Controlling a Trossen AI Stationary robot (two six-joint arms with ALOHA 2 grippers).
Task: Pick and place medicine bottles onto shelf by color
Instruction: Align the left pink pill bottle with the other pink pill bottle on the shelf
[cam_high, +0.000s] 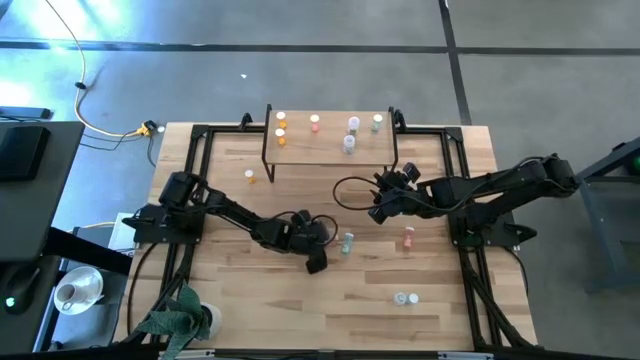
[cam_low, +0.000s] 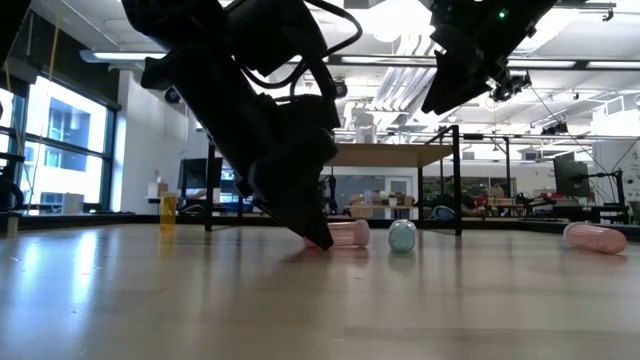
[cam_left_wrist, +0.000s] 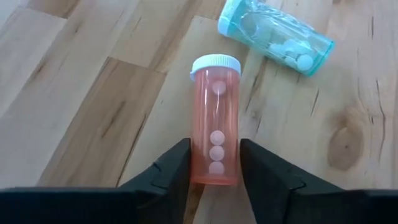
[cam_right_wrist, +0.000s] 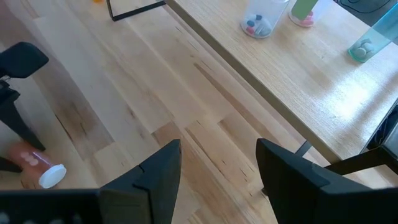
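fingers (cam_left_wrist: 214, 163) of the left arm flank a translucent pink cylindrical bottle (cam_left_wrist: 214, 127).

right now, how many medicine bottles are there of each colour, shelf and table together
orange bottles: 3
pink bottles: 3, one of them between the left gripper's fingers
pale blue-white bottles: 3, counting the one near the table's front edge as a single bottle
teal green bottles: 2
total: 11
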